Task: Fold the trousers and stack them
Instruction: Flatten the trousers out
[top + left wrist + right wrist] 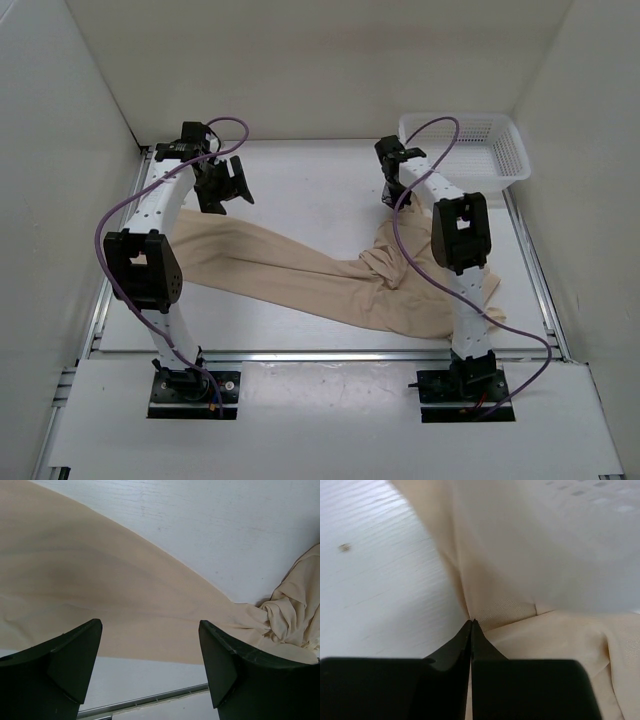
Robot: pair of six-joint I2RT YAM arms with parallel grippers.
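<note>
The beige trousers (300, 275) lie across the white table, one leg stretched left and the waist end bunched near the right arm. My right gripper (392, 197) is above that bunched end. In the right wrist view its fingers (471, 621) are pressed together, pinching a fold of the trousers (520, 580) that creases toward the tips. My left gripper (225, 185) hovers over the far left part of the table, behind the leg. In the left wrist view it (150, 645) is open and empty, with the trousers (100, 580) flat below it.
A white mesh basket (510, 150) stands at the back right corner. White walls close in the table on three sides. A metal rail (320, 353) runs along the near edge in front of the arm bases.
</note>
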